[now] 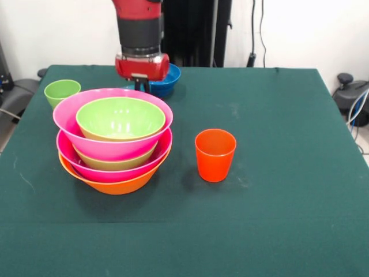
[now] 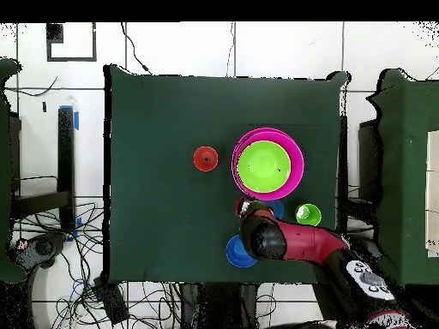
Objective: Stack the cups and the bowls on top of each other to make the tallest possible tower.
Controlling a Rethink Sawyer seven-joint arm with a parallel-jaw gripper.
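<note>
hand: low behind tower, beside blue bowl, open or closed cannot tell | orange cup: upright on bench, front-right of tower, apart from hand
</note>
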